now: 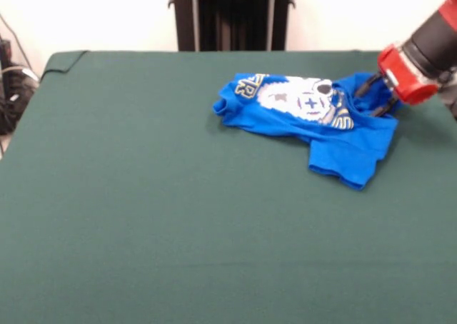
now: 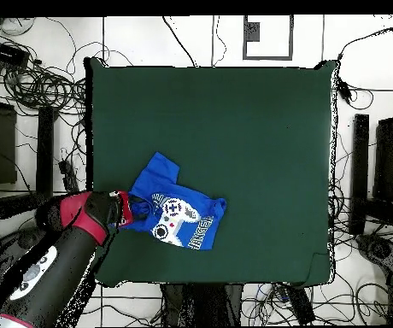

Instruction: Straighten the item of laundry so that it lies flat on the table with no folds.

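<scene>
The item of laundry (image 1: 335, 135), a bright blue T-shirt with a white controller print, lies crumpled on the table (image 1: 164, 210) toward the far right. Its edges are folded over and one part sticks out toward the near side. My gripper (image 1: 374, 99), behind a red wrist, is down at the shirt's right edge, right against the bunched cloth. In the overhead view the item of laundry (image 2: 183, 218) lies near the table's (image 2: 234, 120) lower left, with my gripper (image 2: 131, 213) at its left edge.
Dark green cloth stretches wide to the left of and in front of the shirt in the front view. The table's right edge (image 1: 446, 113) is close behind my gripper. Cables and stands lie on the floor (image 2: 29, 77) around the table.
</scene>
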